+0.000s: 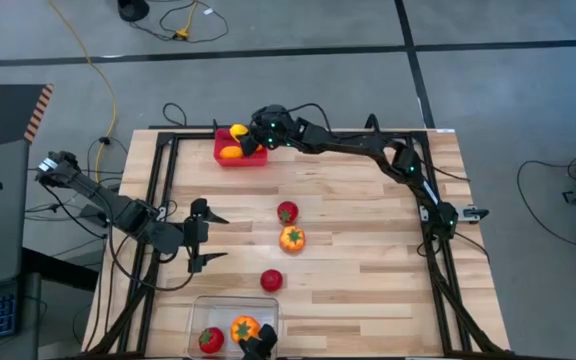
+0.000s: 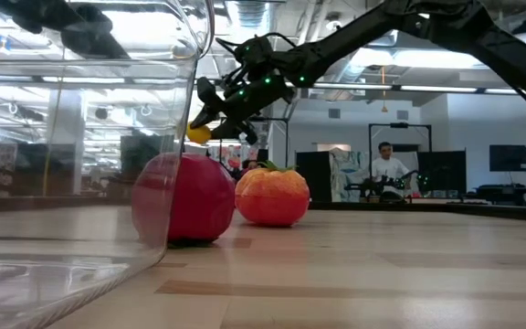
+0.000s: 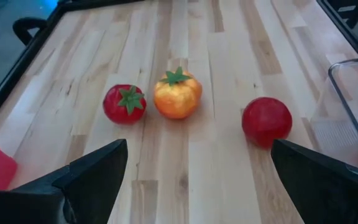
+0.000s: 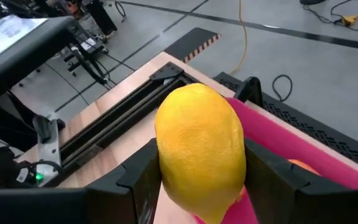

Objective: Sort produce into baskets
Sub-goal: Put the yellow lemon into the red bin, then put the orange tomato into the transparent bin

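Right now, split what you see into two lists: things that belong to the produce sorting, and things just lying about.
Part of the job:
- lemon, held by the right tool over the red bin
- clear bin
- red tomato, orange pumpkin, red fruit on the table
- open left tool, waiting

Just lying about:
- yellow cable on the floor
- person in the background

A robotics lab: a wooden table (image 1: 368, 250) on a bare concrete floor (image 1: 298, 25) strewn with cables (image 1: 103, 75), and beyond it an open room with monitors (image 2: 510, 158), ceiling lights and a seated person (image 2: 386, 164).
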Available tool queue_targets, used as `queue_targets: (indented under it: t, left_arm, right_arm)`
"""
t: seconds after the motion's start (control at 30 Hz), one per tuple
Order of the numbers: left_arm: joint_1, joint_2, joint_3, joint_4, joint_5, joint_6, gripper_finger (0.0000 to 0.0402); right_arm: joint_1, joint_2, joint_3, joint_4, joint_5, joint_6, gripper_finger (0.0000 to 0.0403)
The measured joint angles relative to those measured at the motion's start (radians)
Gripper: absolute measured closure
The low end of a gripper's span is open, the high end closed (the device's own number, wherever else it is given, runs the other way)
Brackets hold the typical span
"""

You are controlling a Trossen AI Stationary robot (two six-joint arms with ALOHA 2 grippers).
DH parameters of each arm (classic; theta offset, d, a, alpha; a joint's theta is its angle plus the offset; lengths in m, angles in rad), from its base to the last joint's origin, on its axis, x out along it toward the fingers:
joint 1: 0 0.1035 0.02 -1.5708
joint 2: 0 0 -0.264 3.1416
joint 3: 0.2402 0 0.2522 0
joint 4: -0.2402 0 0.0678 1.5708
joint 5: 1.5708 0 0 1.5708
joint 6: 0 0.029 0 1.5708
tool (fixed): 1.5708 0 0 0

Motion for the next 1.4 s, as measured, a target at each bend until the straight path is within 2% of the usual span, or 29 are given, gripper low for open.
queue_targets:
  t: [0.27, 0.63, 0.73, 0.9, 1.13, 1.2, 1.4]
  left_arm:
    - [0.0, 0.0, 0.0, -0.001, 0.0, -0.002, 0.0017]
    - [0.0, 0.0, 0.001, -0.001, -0.001, -0.004, 0.0017]
    - [0.0, 0.0, 0.001, -0.001, -0.001, -0.005, 0.0017]
    - [0.0, 0.0, 0.001, 0.03, -0.001, -0.005, 0.0017]
    - [0.0, 0.0, 0.001, 0.192, -0.002, 0.015, 0.0017]
    - [0.005, 0.007, 0.001, 0.232, -0.003, 0.014, 0.0017]
    - [0.074, 0.072, 0.024, 0.304, 0.029, -0.008, 0.0017]
  right_arm:
    - [0.0, -0.005, 0.0, 0.002, 0.001, 0.0, 0.0174]
    - [0.0, -0.005, -0.001, 0.004, -0.024, 0.002, 0.0119]
    - [-0.004, -0.009, -0.001, 0.0, -0.067, 0.002, 0.0115]
    - [-0.029, -0.082, -0.002, -0.127, -0.18, -0.007, 0.0116]
    - [-0.021, -0.269, -0.002, -0.37, -0.168, -0.186, 0.0116]
    - [-0.003, -0.322, -0.002, -0.441, -0.154, -0.225, 0.0116]
    - [0.081, -0.461, -0.009, -0.617, -0.024, -0.339, 0.0116]
